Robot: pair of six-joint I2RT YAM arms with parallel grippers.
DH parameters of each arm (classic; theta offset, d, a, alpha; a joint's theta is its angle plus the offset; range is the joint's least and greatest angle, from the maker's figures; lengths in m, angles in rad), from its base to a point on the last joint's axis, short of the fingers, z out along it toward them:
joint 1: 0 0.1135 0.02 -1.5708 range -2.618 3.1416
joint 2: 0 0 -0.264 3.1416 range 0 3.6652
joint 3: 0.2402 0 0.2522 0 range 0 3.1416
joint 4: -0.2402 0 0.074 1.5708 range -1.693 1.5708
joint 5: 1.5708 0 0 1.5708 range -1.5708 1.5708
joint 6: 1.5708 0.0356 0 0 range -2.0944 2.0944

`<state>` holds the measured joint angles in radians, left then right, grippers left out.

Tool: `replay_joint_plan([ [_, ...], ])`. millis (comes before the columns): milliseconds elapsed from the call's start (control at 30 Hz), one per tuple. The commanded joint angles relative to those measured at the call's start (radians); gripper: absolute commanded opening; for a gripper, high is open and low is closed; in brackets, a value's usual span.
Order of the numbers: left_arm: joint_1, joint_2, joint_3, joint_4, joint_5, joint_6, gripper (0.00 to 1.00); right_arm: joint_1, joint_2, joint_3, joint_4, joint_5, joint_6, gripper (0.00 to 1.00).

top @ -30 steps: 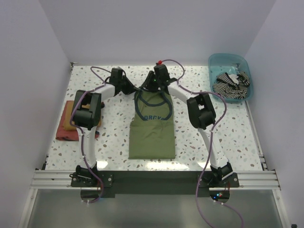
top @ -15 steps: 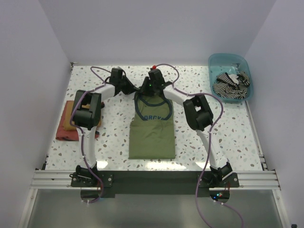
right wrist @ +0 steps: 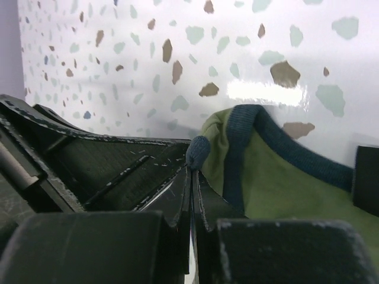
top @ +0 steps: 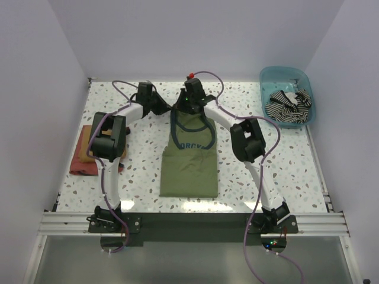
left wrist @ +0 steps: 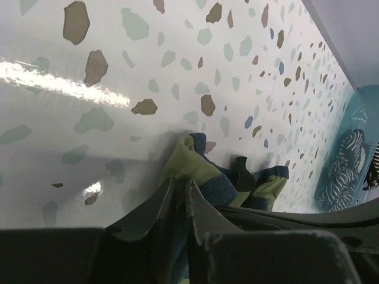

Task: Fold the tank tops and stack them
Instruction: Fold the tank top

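The left claw (left wrist: 180, 186) and right claw (right wrist: 192, 171) were each clamped on a far strap of the green top (top: 189, 168); the striped top (top: 288, 102) lay well right of it.

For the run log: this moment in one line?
left gripper: shut on olive tank top; right gripper: shut on it; striped tank top: in bin

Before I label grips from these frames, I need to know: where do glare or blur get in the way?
Left wrist: a glare streak on the table, left gripper dark and soft up close. Right wrist: a glare patch near the olive-green tank top, right gripper blurred. Top external: even light, sharp, soft shadows.
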<state>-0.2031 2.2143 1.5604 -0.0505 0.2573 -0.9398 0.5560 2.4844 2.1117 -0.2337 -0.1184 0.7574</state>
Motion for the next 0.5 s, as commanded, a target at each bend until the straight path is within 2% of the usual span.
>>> replay_joint_plan([
  [0,0.010,-0.028,0.044,0.005,0.005,0.025,0.17,-0.016,0.020,0.100,-0.015,0.017,-0.039,0.00],
  [167,0.010,-0.064,0.021,-0.005,-0.019,0.035,0.18,-0.030,0.056,0.145,-0.042,0.006,-0.049,0.00],
  [367,0.007,-0.142,-0.108,0.035,-0.014,0.012,0.18,-0.057,0.024,0.050,0.007,-0.010,-0.049,0.00],
  [467,-0.008,-0.211,-0.201,0.086,-0.004,0.007,0.17,-0.073,0.024,0.053,0.005,-0.024,-0.059,0.00],
])
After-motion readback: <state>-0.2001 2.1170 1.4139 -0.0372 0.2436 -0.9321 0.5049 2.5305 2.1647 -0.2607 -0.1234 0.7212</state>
